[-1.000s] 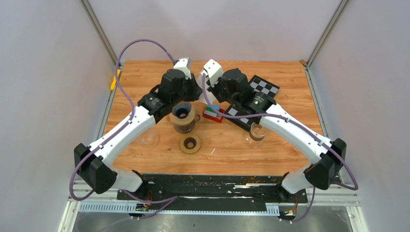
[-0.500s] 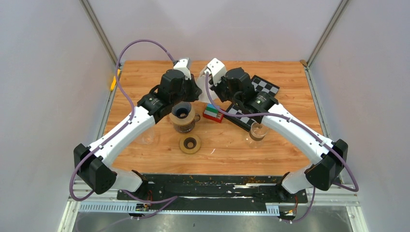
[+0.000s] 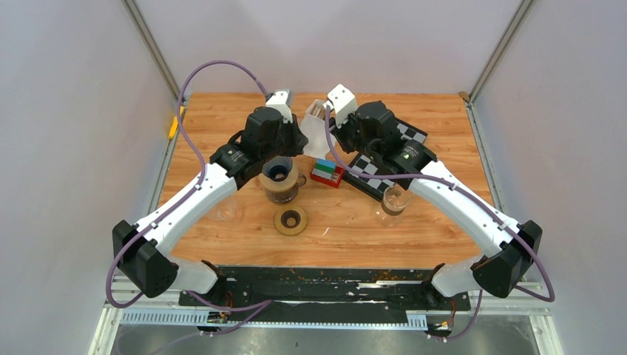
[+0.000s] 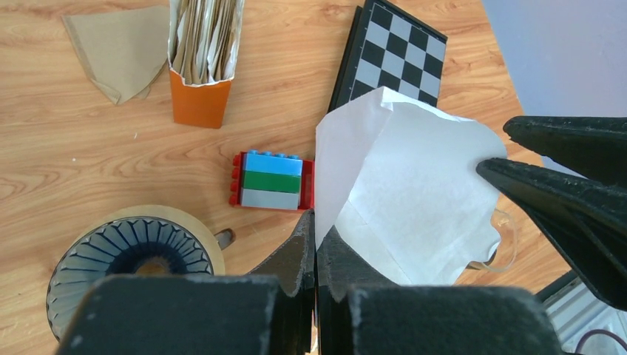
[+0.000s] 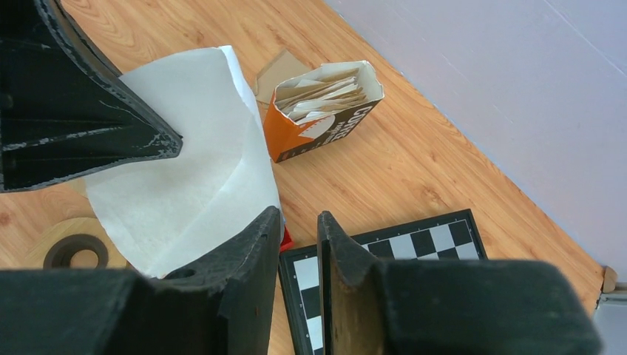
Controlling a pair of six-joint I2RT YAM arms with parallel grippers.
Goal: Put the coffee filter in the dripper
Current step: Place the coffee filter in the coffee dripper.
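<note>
A white paper coffee filter (image 4: 414, 192) hangs in the air above the table, its lower corner pinched in my left gripper (image 4: 316, 222), which is shut on it. From above, the filter (image 3: 316, 133) sits between the two wrists. The dripper (image 3: 279, 171), a dark ribbed cone on a tan base, stands below and left of the filter, and its rim (image 4: 133, 255) shows in the left wrist view. My right gripper (image 5: 299, 214) is just beside the filter (image 5: 177, 177), its jaws slightly apart with nothing between them.
An orange box of brown filters (image 4: 200, 74) and a loose brown filter (image 4: 118, 52) lie at the back. A red, blue and green brick block (image 3: 325, 174) and a chessboard (image 3: 384, 155) lie right of the dripper. A brown ring (image 3: 290, 220) and glass cups (image 3: 394, 201) stand nearer.
My left gripper has shut on the filter. My right gripper has let go of it, opened a little and drawn back to the right.
</note>
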